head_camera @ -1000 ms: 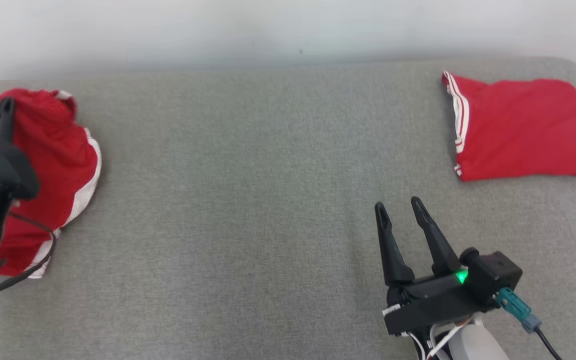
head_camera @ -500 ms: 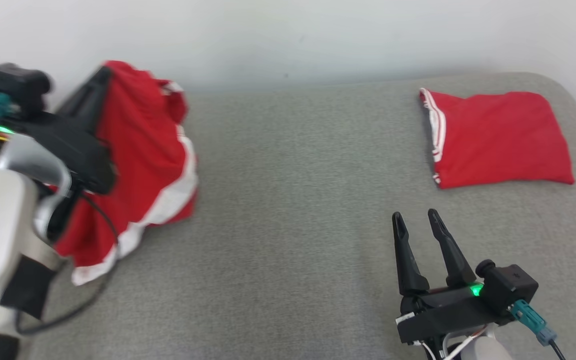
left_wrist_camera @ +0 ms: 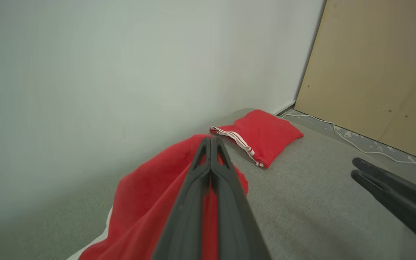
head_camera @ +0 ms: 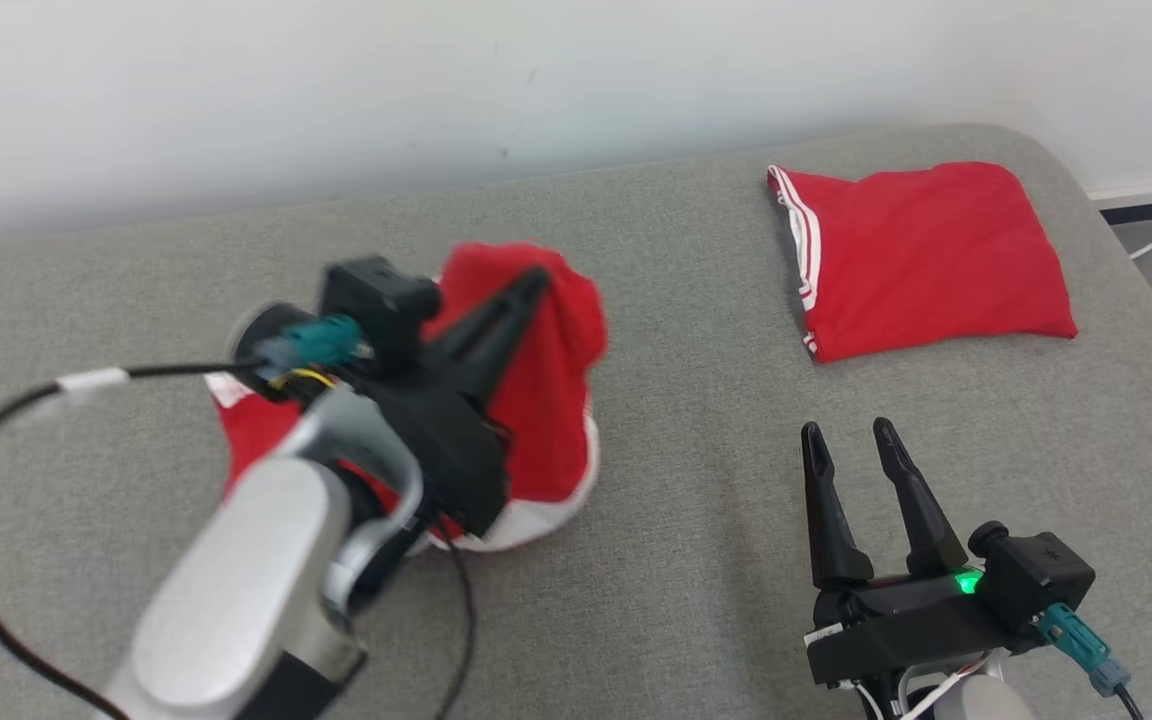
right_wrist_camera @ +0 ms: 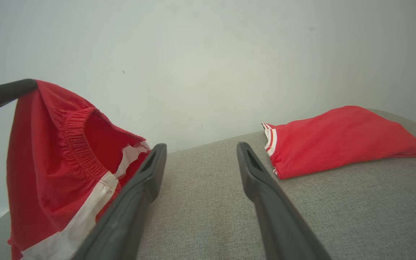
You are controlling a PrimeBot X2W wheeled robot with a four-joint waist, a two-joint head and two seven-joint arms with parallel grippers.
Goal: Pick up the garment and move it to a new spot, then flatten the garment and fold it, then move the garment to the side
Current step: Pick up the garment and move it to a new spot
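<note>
Red garment (head_camera: 546,400) hangs bunched from the left claw (head_camera: 536,280) over the middle of the grey bench (head_camera: 686,520), while a folded red cloth (head_camera: 926,260) lies at the far right. From the left wrist, that claw's fingers are pressed tight together on the garment. From the right wrist, the right claw (right_wrist_camera: 200,155) gapes wide and holds nothing, with the garment dangling to its left.

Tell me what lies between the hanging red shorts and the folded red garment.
The head view shows bare grey cloth surface between red shorts and folded red garment.
</note>
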